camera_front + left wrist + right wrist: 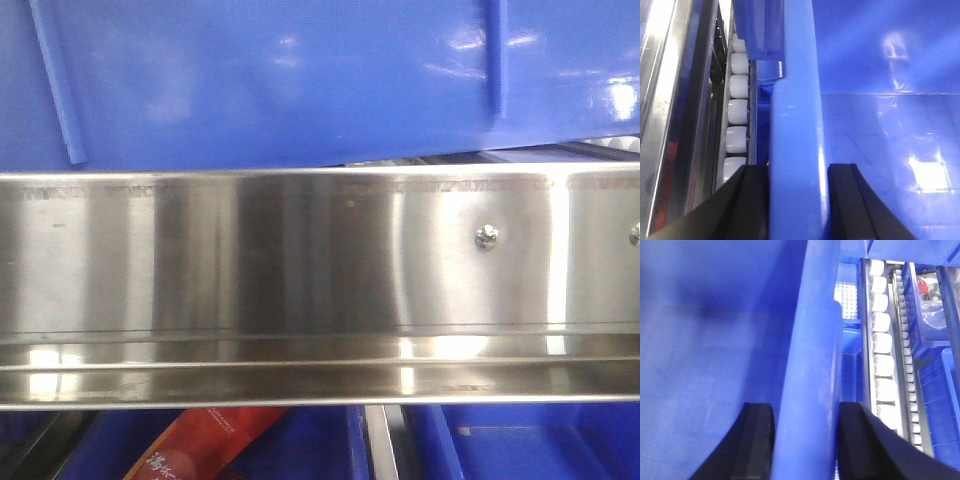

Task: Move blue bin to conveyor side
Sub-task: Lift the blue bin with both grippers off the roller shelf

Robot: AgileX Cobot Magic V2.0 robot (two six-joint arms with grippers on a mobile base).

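Observation:
The blue bin [300, 75] fills the top of the front view, its ribbed wall just above a steel rail. In the left wrist view its thick rim [795, 125] runs up the middle, and my left gripper [797, 200] is shut on that rim, one black finger [752, 205] outside, the other inside. In the right wrist view the opposite rim [810, 365] is pinched the same way by my right gripper [805, 440], which is shut on it. The bin's inside [890, 125] looks bare. The conveyor side is in view in both wrist views.
A shiny stainless-steel rail [320, 290] crosses the front view close up. White rollers [737, 117] line the rack beside the bin on the left, and more rollers [882, 365] on the right. Lower blue bins hold a red packet [205, 445] and bagged parts [932, 305].

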